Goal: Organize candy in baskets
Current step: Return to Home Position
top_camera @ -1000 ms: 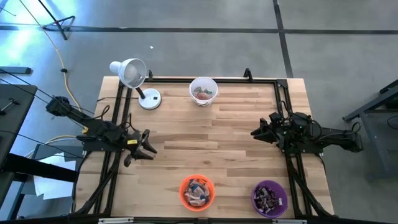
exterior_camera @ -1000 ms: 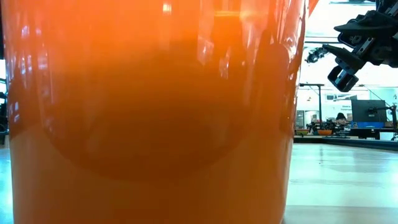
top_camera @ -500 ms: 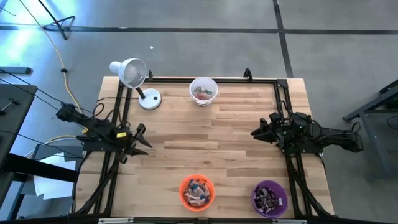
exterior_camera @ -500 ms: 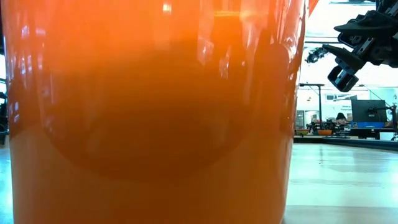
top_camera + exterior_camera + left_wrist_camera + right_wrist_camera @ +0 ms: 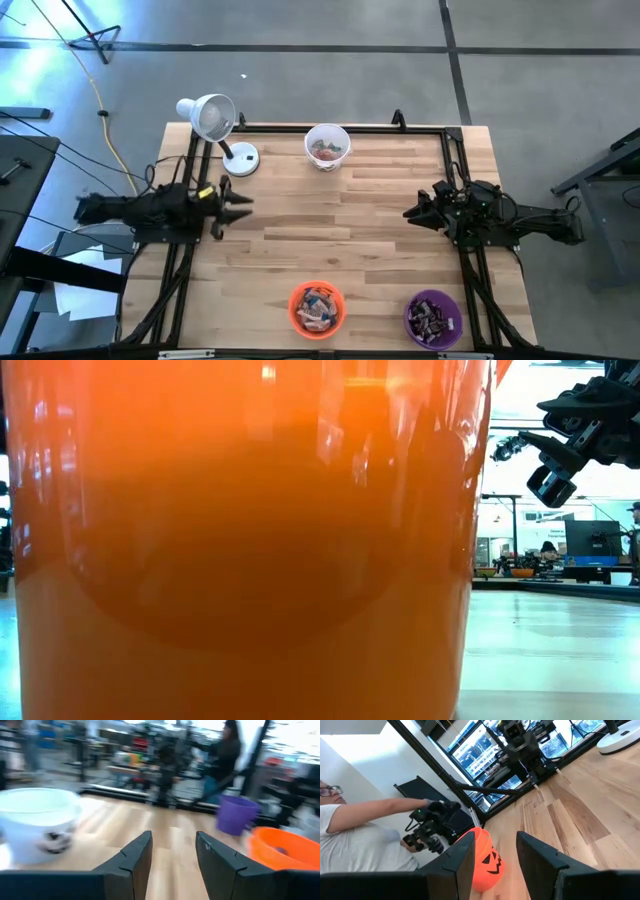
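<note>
— Where's the candy [image 5: 318, 306]?
— In the baskets: white basket [image 5: 308, 142] on the far side of both grippers, orange basket [image 5: 292, 303] and purple basket [image 5: 407, 318] on the near side.
— Which step?
— Homing, I'd judge. The left gripper [image 5: 240, 207] and right gripper [image 5: 410, 213] face each other, fingers spread, holding nothing. Next, just park them.
— And around?
— The wooden table [image 5: 330, 225] lies between them, a lamp [image 5: 210, 116] stands beyond the left one, and a person [image 5: 365, 840] is past the edge.

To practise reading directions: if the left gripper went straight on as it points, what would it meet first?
Probably the right gripper, facing it across the bare table; height along that line is unclear.
</note>
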Controlling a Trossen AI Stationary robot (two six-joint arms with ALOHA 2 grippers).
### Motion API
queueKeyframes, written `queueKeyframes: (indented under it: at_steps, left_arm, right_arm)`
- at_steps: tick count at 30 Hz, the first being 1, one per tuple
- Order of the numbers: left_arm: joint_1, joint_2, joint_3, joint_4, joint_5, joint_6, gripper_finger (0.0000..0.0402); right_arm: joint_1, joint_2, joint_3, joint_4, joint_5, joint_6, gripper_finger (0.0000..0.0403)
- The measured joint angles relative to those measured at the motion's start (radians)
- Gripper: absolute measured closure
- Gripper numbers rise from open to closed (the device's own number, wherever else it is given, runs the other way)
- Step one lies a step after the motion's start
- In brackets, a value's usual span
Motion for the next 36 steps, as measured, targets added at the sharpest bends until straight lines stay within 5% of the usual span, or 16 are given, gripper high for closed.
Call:
queueKeyframes:
  at_steps: [13, 36]
  left_arm:
    - [0.365, 0.000, 0.000, 0.001, 0.002, -0.028, 0.0263]
    - [0.382, 0.000, 0.000, 0.001, 0.002, -0.027, 0.0263]
  right_arm:
    - [0.000, 0.000, 0.000, 0.000, 0.000, 0.000, 0.0265]
    - [0.000, 0.000, 0.000, 0.000, 0.000, 0.000, 0.0265]
